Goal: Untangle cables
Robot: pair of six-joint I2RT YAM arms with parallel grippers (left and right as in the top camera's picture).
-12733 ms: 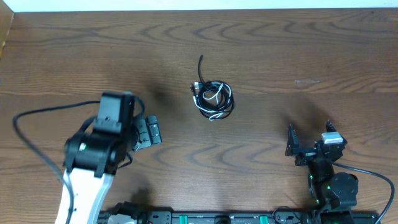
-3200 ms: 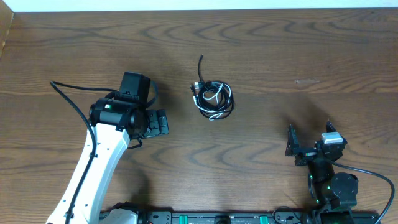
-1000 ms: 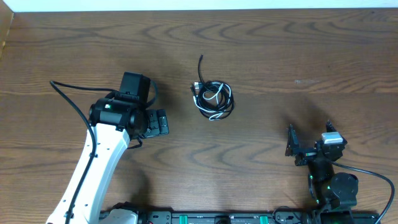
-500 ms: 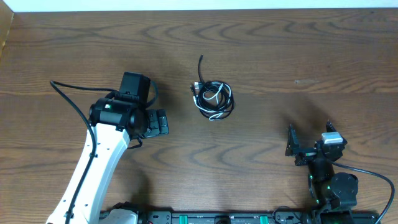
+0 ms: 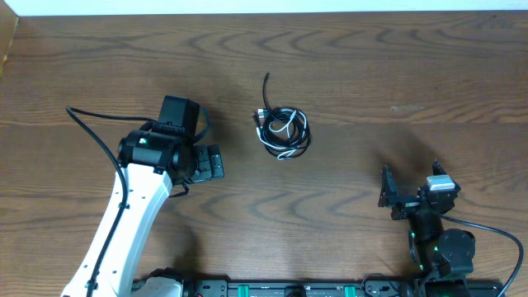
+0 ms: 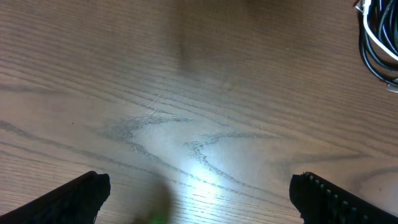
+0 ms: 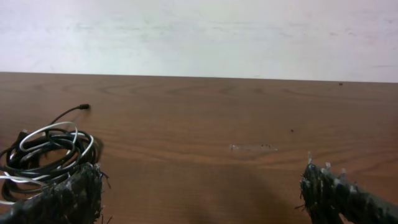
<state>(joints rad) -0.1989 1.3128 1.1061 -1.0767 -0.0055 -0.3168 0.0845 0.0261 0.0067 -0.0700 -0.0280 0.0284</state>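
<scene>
- Dark wood-grain table [image 5: 371, 66] lies under both arms.
- Jaws of the left gripper [image 5: 213, 162] are spread wide and empty over bare wood.
- Jaws of the right gripper [image 5: 410, 188] are likewise wide (nothing between them), near the front edge.
- Bundle of thin black and white cables [image 5: 283, 132] lies coiled mid-table, apart from both grippers.

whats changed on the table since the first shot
The left gripper moved forward and a little right, nearer the cables, open and holding nothing. It has sat still for the last few seconds. The cables and the open right gripper stayed put.
</scene>
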